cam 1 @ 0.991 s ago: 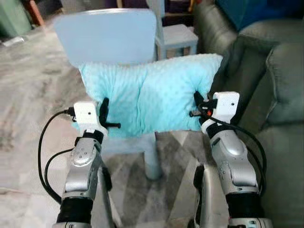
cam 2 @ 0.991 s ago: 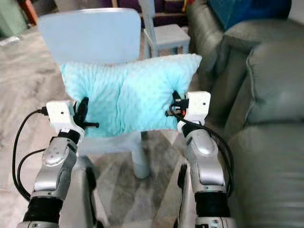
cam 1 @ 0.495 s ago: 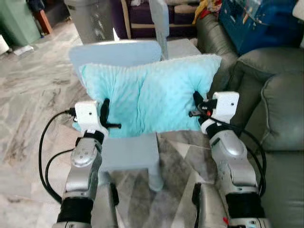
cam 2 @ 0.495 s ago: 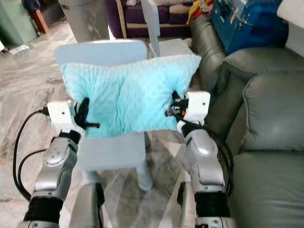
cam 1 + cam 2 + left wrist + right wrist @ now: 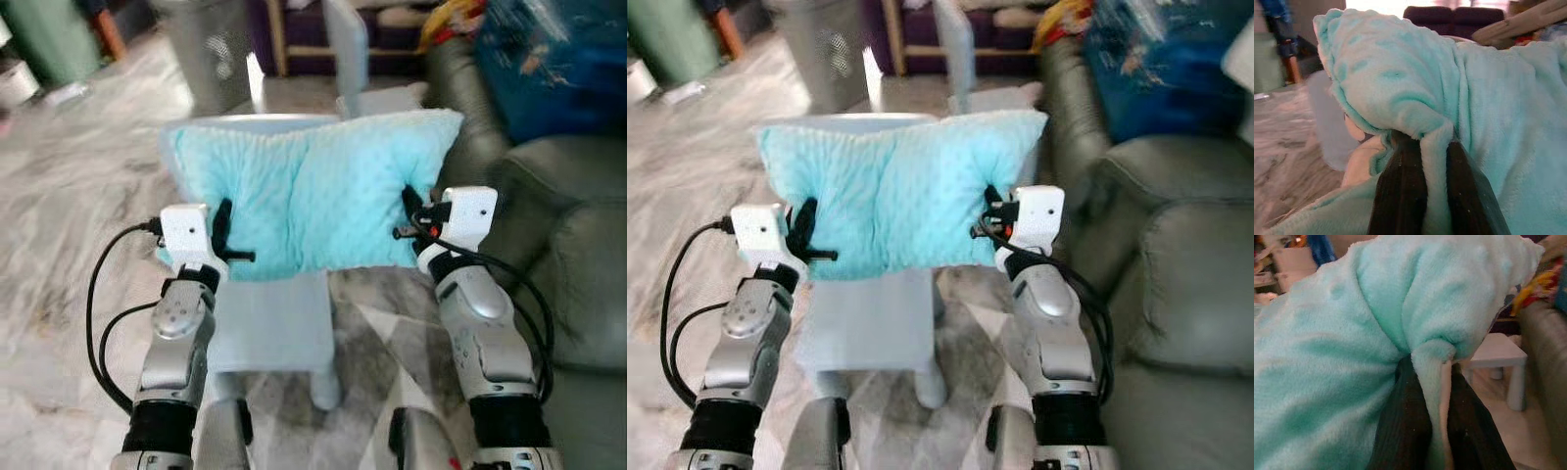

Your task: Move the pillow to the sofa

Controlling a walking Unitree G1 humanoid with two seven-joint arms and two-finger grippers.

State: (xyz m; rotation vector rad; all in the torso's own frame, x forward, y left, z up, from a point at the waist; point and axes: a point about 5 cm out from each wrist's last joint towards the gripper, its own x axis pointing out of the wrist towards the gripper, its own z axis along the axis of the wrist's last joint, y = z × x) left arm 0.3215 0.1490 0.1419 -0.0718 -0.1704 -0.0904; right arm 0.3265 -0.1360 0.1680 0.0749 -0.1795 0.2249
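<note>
The turquoise pillow point(image 5: 312, 199) hangs stretched between the two hands, held up off the pale blue chair point(image 5: 269, 318) that stands just beyond and below them. The left hand point(image 5: 223, 238) pinches a fold of the pillow's left edge between its black fingers point(image 5: 1400, 193), and the right hand point(image 5: 409, 217) is clamped the same way on a fold at the right edge. The grey sofa point(image 5: 578, 264) sits close by the right hand's outer side. Compared with a second ago, both hands keep the same grip, but the pillow now stands clear above the seat, more of the chair's seat and leg shows under it, and the grey bin point(image 5: 211, 44) beyond has come into view.
</note>
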